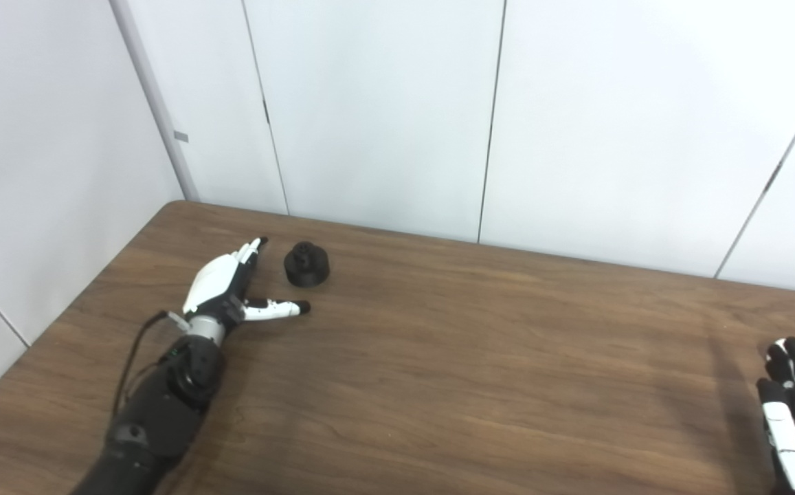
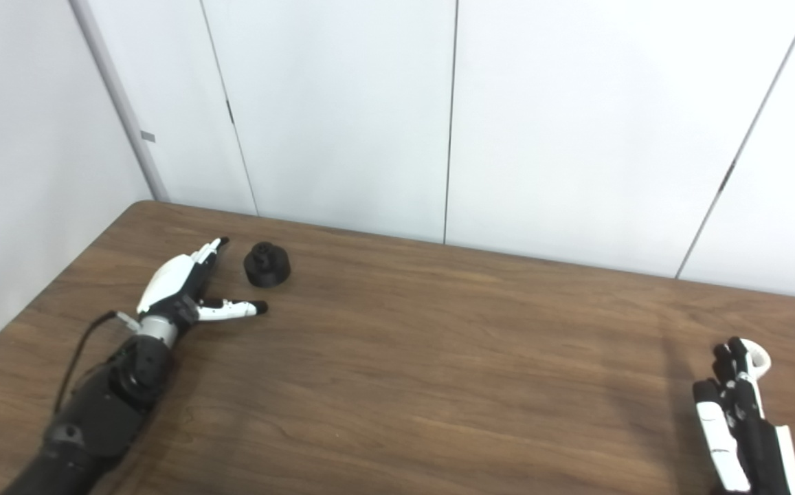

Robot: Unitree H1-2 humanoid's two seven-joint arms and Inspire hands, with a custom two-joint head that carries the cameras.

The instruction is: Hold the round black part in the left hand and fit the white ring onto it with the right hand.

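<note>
On the brown wooden table (image 1: 438, 357) there is one round black part (image 1: 306, 265). It stands alone on the far left side of the table, near the back edge, and it has a smaller raised hub on its top. Nothing holds it.

The left hand (image 1: 222, 285) lies low over the table just beside this black part, on its left. The hand is spread wide and holds nothing: the fingers (image 1: 249, 251) point toward the back wall and pass close to the left side of the part, and the thumb (image 1: 277, 309) sticks out to the right, in front of the part. I see a small gap between the hand and the part, so they seem not to touch.

There is one white ring (image 2: 756, 356), at the far right of the table nearer the back edge. The right hand (image 2: 737, 405) is there, and its dark fingers (image 2: 730, 361) curl against the ring. The ring shows just behind the fingertips, partly hidden. Whether the hand really grips the ring or only rests beside it, I cannot tell.

The two hands are well apart, one at each end of the table. Behind the table stand plain white wall panels (image 1: 370, 103).
</note>
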